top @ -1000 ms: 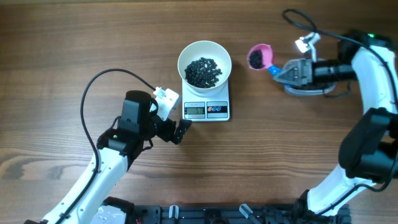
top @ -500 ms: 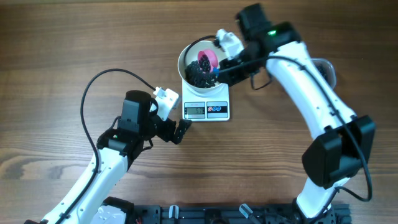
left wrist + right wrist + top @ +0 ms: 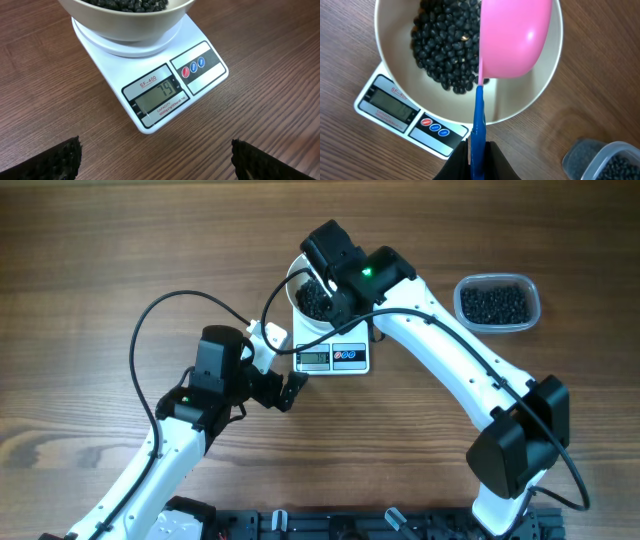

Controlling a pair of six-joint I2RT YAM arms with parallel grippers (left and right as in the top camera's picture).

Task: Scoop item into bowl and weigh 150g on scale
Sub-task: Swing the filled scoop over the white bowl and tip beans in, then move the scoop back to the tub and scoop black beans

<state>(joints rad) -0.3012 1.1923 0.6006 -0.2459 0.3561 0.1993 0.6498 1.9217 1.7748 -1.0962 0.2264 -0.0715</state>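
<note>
Over one bowl [image 3: 541, 96] on one scale [image 3: 395, 107], right tool [image 3: 479, 155] pinches one pink scoop [image 3: 515, 35]; left tool [image 3: 155, 162] gapes.

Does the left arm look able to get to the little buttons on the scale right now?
Probably yes. The left gripper hangs open right before the scale, and its buttons face it with only bare table between. The right gripper, shut on the pink scoop, works over the bowl farther back.

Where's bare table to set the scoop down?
Widest bare wood lies left of the bowl, beyond the left arm's cable. A smaller strip runs between scale and tub, partly under the right arm. Crowded: in front of the scale, where the left gripper hovers open.
</note>
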